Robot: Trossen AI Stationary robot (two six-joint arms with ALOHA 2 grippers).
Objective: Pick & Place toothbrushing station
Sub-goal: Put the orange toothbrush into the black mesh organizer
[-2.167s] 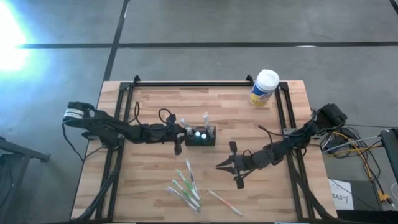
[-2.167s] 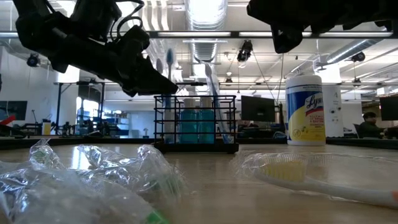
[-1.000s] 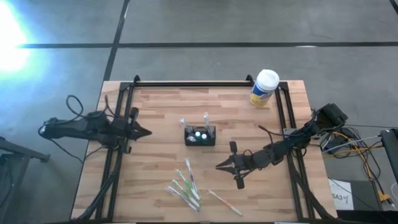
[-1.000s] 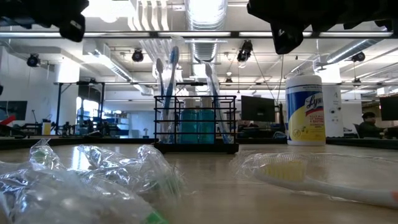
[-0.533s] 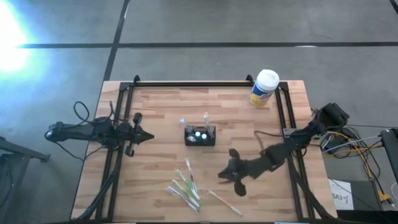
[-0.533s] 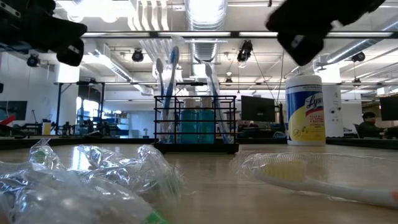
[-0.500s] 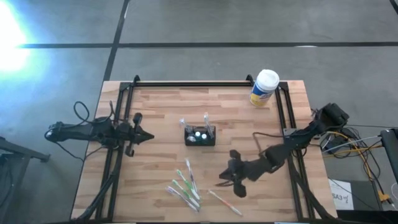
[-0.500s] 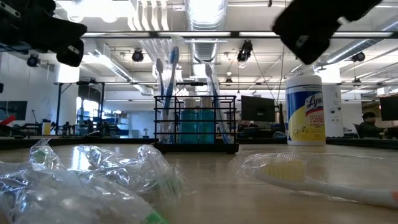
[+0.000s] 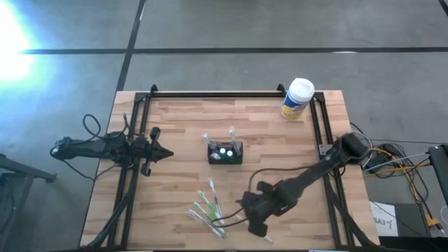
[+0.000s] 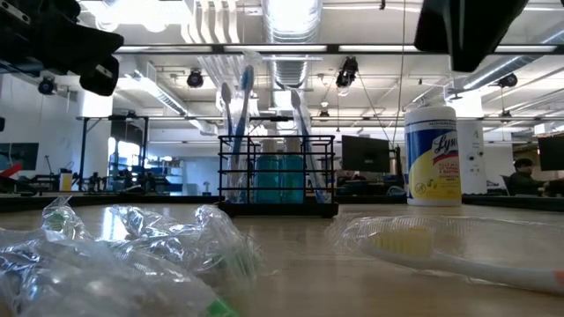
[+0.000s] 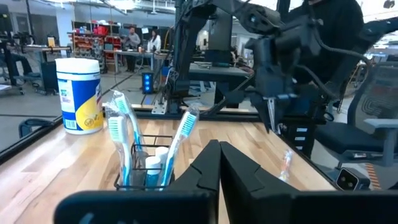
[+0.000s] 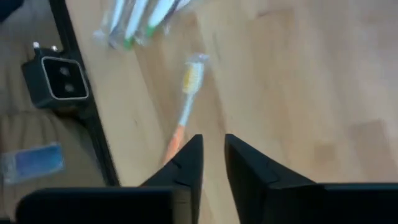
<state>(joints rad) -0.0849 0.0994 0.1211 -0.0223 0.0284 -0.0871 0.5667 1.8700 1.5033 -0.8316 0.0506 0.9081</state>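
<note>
Mesh station mid-worktop, both grippers away from it.

High view: toothbrushing station stands mid-worktop, bare wood all round; left gripper at the left rail, right gripper low by the wrapped toothbrushes.
Low view: black wire box, brushes upright.
Left wrist view: fingers clenched together.
Right wrist view: fingers slightly parted, holding nothing, over an orange-handled toothbrush near the worktop's edge.

Pale butcher-block wooden desk, smooth, slight sheen. Black wire-mesh metal organiser box, matt. Crinkled clear plastic wrappers, glossy. Yellow plastic canister, glossy label, white lid.
</note>
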